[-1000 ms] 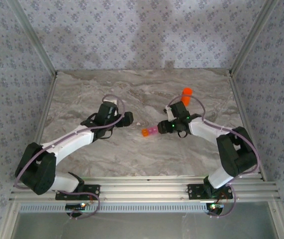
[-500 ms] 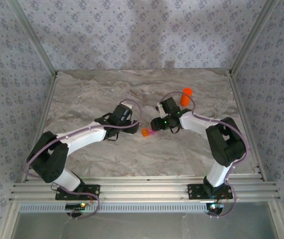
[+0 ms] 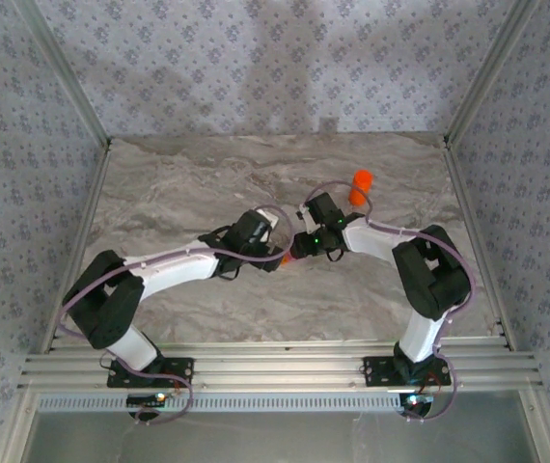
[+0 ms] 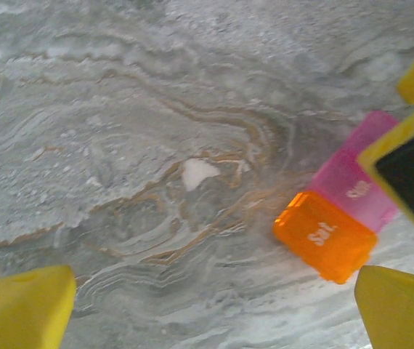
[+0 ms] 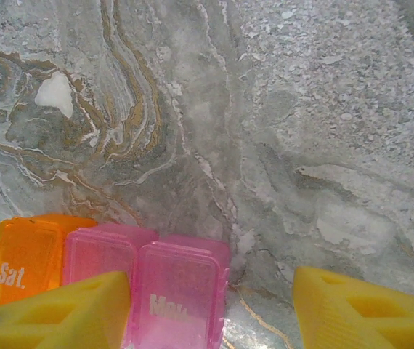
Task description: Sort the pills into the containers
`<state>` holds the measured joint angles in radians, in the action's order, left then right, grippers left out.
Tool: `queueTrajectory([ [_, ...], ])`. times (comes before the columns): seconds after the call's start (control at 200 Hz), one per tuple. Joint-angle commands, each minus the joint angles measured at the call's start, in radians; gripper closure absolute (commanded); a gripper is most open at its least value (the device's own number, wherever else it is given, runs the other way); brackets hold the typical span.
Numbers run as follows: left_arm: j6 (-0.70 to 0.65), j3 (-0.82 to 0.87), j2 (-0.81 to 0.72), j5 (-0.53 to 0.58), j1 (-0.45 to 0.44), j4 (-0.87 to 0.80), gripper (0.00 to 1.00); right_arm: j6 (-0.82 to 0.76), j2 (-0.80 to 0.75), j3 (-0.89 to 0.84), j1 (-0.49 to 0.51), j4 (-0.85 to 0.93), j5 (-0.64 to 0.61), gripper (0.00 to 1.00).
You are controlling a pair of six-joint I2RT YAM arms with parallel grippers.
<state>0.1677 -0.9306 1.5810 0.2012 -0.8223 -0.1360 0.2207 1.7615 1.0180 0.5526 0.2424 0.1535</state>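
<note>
Marbled bench (image 3: pixel 178 183), containers (image 4: pixel 335 218) near its middle. Looks like approach: left gripper (image 4: pixel 214 291) wide open beside orange end, right gripper (image 5: pixel 213 283) part open over pink end, empty. Calls next for pinning containers steady.

On the bench (image 3: pixel 178 183) I count two arms (image 3: pixel 174 265), one orange bottle (image 3: pixel 361 183), one orange compartment (image 5: pixel 18 265) and two pink compartments (image 5: pixel 98 254).

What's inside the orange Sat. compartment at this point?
The orange compartment is shut, with white "Sat." lettering on its top. The cloudy plastic shows no pill shape through it, so whatever is inside, if anything, is hidden.
</note>
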Motion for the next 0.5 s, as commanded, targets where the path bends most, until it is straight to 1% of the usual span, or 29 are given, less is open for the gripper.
queueTrajectory([
  [0.0, -0.047, 0.018, 0.011, -0.056, -0.016, 0.056, 0.02, -0.011, 0.026, -0.011, 0.002, 0.014, -0.015, 0.38],
  [0.165, -0.07, 0.026, 0.025, -0.092, -0.029, 0.07, 0.02, -0.009, 0.033, -0.013, 0.0, 0.013, -0.013, 0.38],
  [0.495, -0.094, 0.024, 0.105, -0.062, -0.03, 0.088, 0.02, -0.004, 0.046, -0.015, 0.001, 0.007, -0.002, 0.39],
])
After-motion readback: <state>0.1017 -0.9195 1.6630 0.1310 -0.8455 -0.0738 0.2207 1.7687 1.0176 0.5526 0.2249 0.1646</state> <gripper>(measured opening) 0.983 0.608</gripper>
